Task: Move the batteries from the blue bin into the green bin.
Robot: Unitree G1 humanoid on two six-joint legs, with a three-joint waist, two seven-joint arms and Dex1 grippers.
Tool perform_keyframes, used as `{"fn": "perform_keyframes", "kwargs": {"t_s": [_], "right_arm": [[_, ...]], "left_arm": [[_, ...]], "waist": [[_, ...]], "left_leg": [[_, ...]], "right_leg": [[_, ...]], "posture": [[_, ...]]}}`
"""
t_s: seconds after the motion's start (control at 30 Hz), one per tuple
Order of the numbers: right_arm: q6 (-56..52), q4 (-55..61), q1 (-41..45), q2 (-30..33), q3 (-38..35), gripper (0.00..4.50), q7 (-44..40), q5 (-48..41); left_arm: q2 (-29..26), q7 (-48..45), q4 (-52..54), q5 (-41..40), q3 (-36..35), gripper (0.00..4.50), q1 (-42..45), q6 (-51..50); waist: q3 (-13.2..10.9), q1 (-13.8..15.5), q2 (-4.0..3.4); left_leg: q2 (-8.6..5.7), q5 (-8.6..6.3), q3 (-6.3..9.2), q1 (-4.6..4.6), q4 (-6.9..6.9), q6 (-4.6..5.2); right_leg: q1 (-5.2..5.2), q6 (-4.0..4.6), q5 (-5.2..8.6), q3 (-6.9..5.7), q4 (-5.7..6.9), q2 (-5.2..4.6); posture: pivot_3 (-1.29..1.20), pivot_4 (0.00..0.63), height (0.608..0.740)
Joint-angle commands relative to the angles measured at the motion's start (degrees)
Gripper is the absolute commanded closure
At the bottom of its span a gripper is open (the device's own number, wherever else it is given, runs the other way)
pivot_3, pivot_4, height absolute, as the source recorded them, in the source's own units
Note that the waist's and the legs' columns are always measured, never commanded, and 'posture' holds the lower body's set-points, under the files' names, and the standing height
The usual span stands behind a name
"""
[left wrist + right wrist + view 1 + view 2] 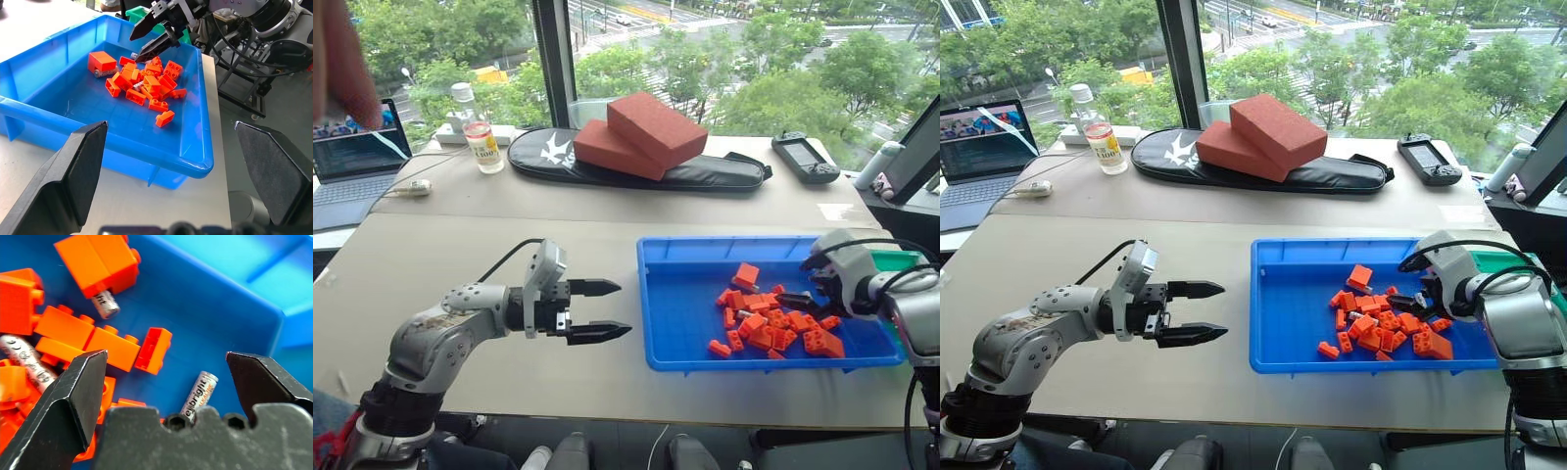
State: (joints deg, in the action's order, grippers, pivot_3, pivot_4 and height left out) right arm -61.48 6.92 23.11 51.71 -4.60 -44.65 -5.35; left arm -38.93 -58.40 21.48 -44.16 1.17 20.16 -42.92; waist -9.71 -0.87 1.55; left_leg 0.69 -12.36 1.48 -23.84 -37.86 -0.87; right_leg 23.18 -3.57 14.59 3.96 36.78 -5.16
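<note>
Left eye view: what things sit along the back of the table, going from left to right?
laptop → drink bottle → red foam blocks → handheld controller

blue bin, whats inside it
A pile of orange bricks lies in the blue bin, with silver batteries among them. The right tool hovers open over the pile. More batteries may be buried under the bricks.

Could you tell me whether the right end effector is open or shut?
Open: the right end effector has its fingers spread wide above a battery in the blue bin.
</note>
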Motion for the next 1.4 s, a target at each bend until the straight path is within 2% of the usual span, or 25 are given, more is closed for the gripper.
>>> {"fn": "perform_keyframes", "kwargs": {"t_s": [0.03,0.3,0.43,0.73,0.87,1.03,1.17,1.4], "right_arm": [[-0.2,-1.2,-0.7,0.0,-2.2,0.02,3.9,0.5],[0.0,-3.3,-1.9,-0.8,-2.2,0.02,6.1,-1.2],[0.8,-5.1,-1.8,-1.3,-1.5,0.97,6.5,-1.6],[1.7,-6.4,-1.8,-1.1,-1.0,4.15,6.6,-2.5],[2.1,-6.3,-0.6,-1.1,-2.4,4.24,7.2,-3.0],[2.2,-1.4,4.3,-0.7,-9.6,4.24,10.3,-4.6],[-4.0,4.1,8.5,1.3,-17.4,4.24,13.6,-5.6],[-4.1,0.8,2.2,9.0,-19.8,4.24,17.1,-1.0]], "left_arm": [[-0.1,0.2,1.3,-1.2,-1.1,0.00,-0.2,-0.3],[0.0,0.4,1.3,-1.5,-1.1,0.00,-0.1,-0.7],[0.2,0.7,1.2,-1.3,-0.9,0.00,0.0,-0.6],[0.3,1.5,1.3,-1.3,-0.8,0.00,-0.1,-0.8],[0.3,1.4,1.1,-1.2,-0.9,0.00,-0.1,-0.7],[0.2,1.1,0.5,-0.8,-0.9,0.00,-0.3,-0.2],[-0.1,0.9,0.3,-0.7,-1.2,0.00,-0.5,0.0],[0.1,0.5,0.2,-0.6,-0.8,0.00,-0.3,0.0]], "waist": [[0.0,0.0,0.00],[0.0,-0.2,0.00],[0.0,-0.2,0.00],[0.0,-0.2,0.00],[0.0,-0.2,0.00],[0.0,-0.4,-0.03],[0.0,-0.2,-0.03],[0.0,0.1,-0.01]], "left_leg": [[0.00,0.00,0.00,0.00,0.00,0.00],[0.01,0.00,-0.01,0.01,0.00,0.00],[0.01,0.00,-0.01,0.01,0.00,0.00],[0.02,0.00,0.00,0.02,0.00,0.00],[0.02,0.00,0.00,0.02,0.00,0.00],[0.02,0.00,-0.03,0.01,0.00,0.00],[0.02,0.00,-0.01,0.00,0.00,0.00],[-0.02,0.00,-0.01,-0.04,0.00,0.00]], "right_leg": [[0.00,0.00,0.00,0.00,0.00,0.00],[0.00,0.00,0.00,0.01,0.00,0.02],[-0.01,0.00,0.00,0.00,0.00,0.02],[-0.03,0.00,0.00,0.00,-0.01,0.02],[-0.03,0.00,0.00,0.00,-0.01,0.02],[0.01,0.00,0.00,0.03,0.00,0.02],[0.01,0.00,0.00,0.01,0.01,0.02],[-0.05,-0.01,0.00,-0.03,-0.09,-0.04]], "posture": [[0.00,0.150,0.740],[0.00,0.150,0.740],[0.00,0.150,0.740],[0.00,0.150,0.740],[0.00,0.150,0.740],[0.00,0.150,0.740],[0.00,0.150,0.740],[0.00,0.150,0.740]]}}
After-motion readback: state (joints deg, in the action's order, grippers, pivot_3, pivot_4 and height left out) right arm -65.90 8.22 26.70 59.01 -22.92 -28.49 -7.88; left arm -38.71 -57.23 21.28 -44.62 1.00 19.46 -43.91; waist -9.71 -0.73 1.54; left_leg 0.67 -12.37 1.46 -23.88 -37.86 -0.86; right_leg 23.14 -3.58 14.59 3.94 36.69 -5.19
